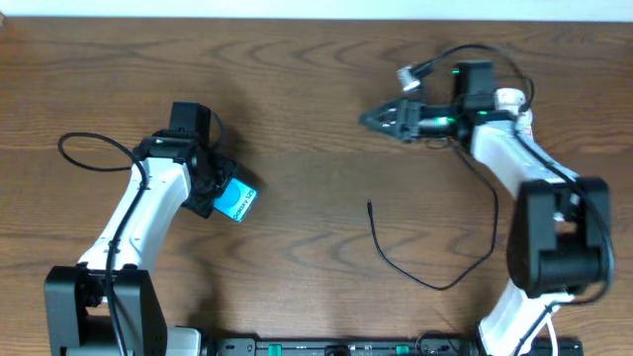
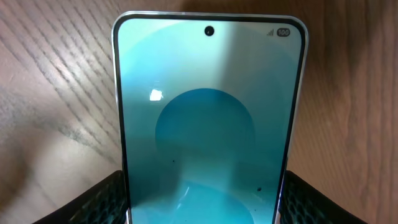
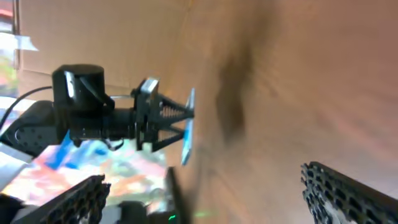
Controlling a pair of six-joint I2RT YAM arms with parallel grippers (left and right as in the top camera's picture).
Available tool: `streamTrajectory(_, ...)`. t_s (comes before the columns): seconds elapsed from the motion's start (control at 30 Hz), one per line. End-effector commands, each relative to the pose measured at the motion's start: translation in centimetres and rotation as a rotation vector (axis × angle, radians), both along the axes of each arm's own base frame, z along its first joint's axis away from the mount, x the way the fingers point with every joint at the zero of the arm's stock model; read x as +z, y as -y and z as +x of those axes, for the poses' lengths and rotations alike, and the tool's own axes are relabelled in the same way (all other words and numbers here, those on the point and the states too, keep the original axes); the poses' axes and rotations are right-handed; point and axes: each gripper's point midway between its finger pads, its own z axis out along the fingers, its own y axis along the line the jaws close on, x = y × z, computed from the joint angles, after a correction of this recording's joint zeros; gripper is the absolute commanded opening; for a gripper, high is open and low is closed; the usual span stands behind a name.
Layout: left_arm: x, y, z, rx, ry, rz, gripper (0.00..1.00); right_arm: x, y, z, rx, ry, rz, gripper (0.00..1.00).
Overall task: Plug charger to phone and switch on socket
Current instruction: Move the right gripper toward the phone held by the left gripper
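Cyan-blue fills my left wrist view: the phone (image 2: 208, 124) stands lengthwise up the frame with its screen lit. It shows a darker teal round shape in the middle and a small black camera hole at the top centre. The only writing I can read there is "100" in a small grey pill at the top right corner, just beside the signal bars. The left gripper (image 1: 222, 195) is part-way open and closed on the phone. Its two black ribbed fingers (image 2: 93, 202) press against the long edges near the lower end. From overhead the phone sits at the tip of that arm on the left half of the wooden table (image 1: 316, 59), screen facing up and outward. There is pale print on it, reading "Galaxy S25". Its lower edge is clear of the wood. The charger (image 1: 440, 288) lies loose on the table between the two arms as a thin black curl. Its plug tip (image 1: 369, 205) is free and well apart from the phone and from both grippers. The right gripper (image 1: 368, 119) hangs farther back, pointing left. Its fingers are spread as wide as they go and hold nothing. Its own camera, somewhat blurred, sees the phone edge-on in the other arm's grip.
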Motion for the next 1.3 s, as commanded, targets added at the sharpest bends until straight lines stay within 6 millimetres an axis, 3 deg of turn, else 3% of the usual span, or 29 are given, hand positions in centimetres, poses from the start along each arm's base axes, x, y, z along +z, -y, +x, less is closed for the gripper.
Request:
streamTrajectory(0.0, 0.2, 0.3, 0.0, 0.127, -0.002, -0.04, 0.07, -0.8, -5.1, -3.0, 0.148, -0.102, 0.047, 0.99)
streamTrajectory(0.27, 0.6, 2.5, 0.3, 0.36, -0.037, -0.217, 0.08, -3.4, -11.1, -5.6, 0.185, -0.048, -0.115, 0.99)
streamTrajectory(0.47, 0.9, 3.9, 0.1, 0.508, -0.09, -0.327, 0.07, -4.4, -12.6, -6.2, 0.166, -0.067, -0.178, 0.97)
streamTrajectory(0.7, 1.2, 4.6, 0.0, 0.66, -0.139, -0.392, 0.07, -3.8, -14.8, -7.1, 0.182, -0.063, -0.161, 0.96)
streamTrajectory(1.13, 1.3, 4.9, 0.3, 0.671, -0.136, -0.414, 0.07, -3.7, -18.2, -10.0, 0.238, -0.048, -0.172, 0.94)
streamTrajectory(1.27, 1.4, 5.2, 0.3, 0.666, -0.145, -0.431, 0.07, -3.9, -18.6, -10.0, 0.214, -0.061, -0.188, 0.92)
